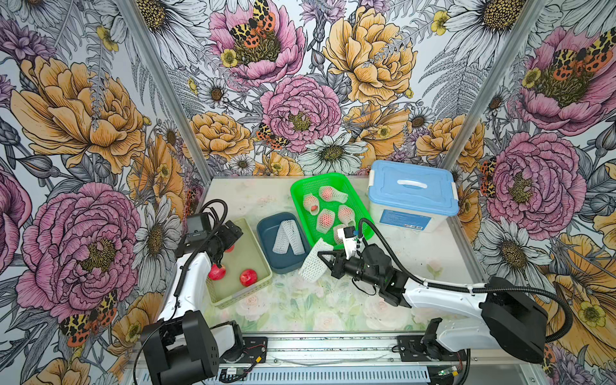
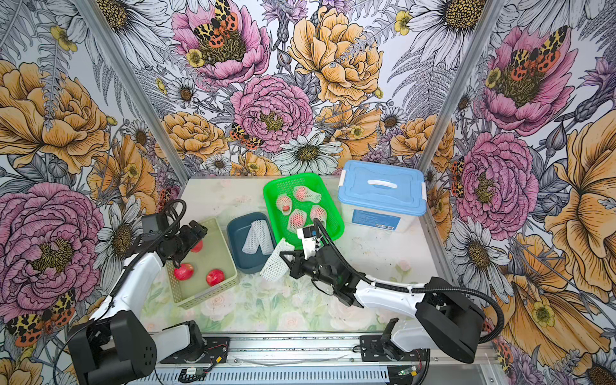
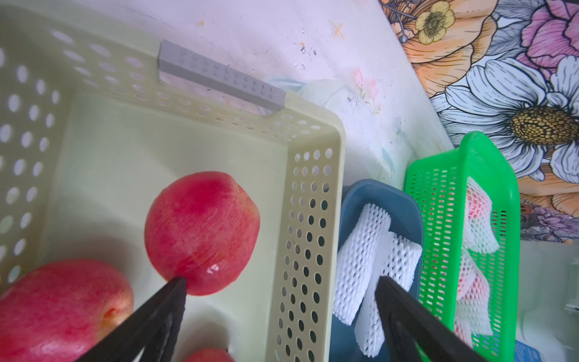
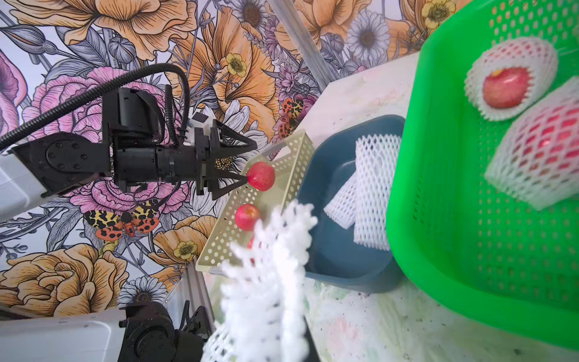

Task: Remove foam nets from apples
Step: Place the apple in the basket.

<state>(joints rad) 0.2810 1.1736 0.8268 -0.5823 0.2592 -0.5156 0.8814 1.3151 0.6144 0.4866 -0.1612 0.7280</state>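
Note:
My left gripper [image 1: 235, 235] hangs open over the pale yellow basket [image 1: 256, 245]. Three bare red apples lie in that basket: one [image 3: 202, 232] at a fingertip [image 3: 178, 288], two nearer [image 1: 217, 271] [image 1: 248, 277]. Nothing sits between the jaws. My right gripper [image 1: 321, 256] is shut on an empty white foam net [image 1: 313, 260], held above the table in front of the blue tray [image 1: 263, 230]. Two more empty foam nets [image 1: 288, 236] lie in that tray. Several netted apples [image 1: 325, 220] lie in the green mesh basket [image 1: 300, 186]. The net [image 4: 266, 282] hides the right fingers in the right wrist view.
A white storage box with a blue lid [image 1: 413, 190] stands at the back right, next to the green basket. The three containers sit close side by side. Bare tabletop [image 1: 333, 306] lies in front of them, with metal frame posts at the back corners.

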